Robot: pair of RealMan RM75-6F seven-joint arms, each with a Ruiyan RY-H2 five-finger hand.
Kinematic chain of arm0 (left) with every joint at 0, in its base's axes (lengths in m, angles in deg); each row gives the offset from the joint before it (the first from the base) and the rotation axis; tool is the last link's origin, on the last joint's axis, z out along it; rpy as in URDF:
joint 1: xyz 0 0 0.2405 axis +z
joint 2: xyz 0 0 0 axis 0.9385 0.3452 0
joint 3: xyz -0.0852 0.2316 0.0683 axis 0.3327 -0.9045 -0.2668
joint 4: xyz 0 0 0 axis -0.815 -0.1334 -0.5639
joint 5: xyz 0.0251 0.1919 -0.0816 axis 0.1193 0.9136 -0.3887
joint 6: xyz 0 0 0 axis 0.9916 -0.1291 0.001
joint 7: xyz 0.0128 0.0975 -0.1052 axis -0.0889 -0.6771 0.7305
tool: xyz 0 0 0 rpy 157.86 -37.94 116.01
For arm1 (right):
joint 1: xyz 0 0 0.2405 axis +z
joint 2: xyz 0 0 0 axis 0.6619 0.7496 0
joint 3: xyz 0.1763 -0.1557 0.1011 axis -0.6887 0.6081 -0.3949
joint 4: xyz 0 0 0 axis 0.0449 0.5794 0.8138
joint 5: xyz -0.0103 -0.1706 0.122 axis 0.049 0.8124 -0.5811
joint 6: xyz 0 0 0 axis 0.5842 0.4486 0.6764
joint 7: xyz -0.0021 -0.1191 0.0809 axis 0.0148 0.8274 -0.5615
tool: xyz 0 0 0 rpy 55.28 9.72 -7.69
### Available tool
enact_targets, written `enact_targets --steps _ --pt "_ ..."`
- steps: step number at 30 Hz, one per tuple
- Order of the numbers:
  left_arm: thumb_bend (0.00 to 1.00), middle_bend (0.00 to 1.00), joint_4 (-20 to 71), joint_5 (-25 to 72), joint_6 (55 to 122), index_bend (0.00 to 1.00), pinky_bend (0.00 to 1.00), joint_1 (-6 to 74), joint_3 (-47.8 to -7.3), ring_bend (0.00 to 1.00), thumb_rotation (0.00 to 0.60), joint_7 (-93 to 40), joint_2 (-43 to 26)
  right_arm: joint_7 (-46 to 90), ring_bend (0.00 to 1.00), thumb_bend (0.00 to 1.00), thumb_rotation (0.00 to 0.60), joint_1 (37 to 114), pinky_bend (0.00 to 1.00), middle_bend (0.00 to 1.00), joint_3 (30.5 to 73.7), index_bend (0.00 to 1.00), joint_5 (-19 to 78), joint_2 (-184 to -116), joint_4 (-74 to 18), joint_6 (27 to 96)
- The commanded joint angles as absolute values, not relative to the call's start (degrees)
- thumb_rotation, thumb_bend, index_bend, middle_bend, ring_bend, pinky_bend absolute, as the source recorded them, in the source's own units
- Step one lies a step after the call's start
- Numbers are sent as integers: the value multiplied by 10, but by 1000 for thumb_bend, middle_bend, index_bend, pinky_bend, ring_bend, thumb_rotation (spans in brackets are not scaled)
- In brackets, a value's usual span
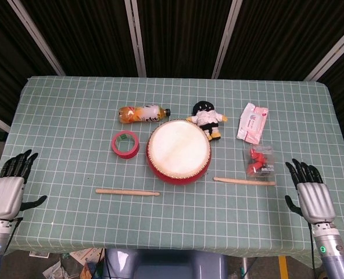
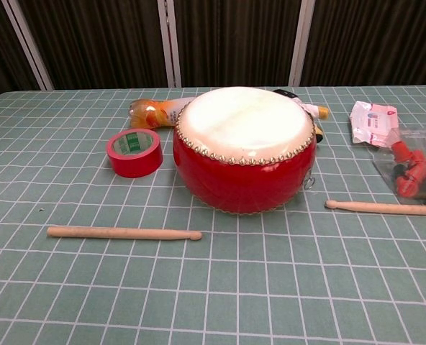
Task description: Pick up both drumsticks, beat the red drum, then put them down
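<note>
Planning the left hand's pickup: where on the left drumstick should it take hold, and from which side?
Best at the thick butt end of the left drumstick, coming from above on the left hand's side. It lies flat on the table, tip pointing right toward the red drum, with bare cloth around the butt.

Two drumsticks [image 2: 124,233] flat on the cloth, flanking red drum [image 2: 244,151]
</note>
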State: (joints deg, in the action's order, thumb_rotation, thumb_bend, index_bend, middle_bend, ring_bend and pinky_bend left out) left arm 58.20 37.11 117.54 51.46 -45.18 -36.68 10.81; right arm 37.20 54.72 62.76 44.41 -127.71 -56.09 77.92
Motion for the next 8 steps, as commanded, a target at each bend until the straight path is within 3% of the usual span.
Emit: enact_targets --steps 1,8 --pt "52 0 518 408 1224 0 58 560 -465 0 600 -339 114 327 0 385 600 508 50 0 637 0 502 -1277 -510 840" --pt "47 0 467 421 1240 0 56 596 -454 0 600 -303 103 281 0 384 600 477 36 0 633 0 531 -1302 -448 897"
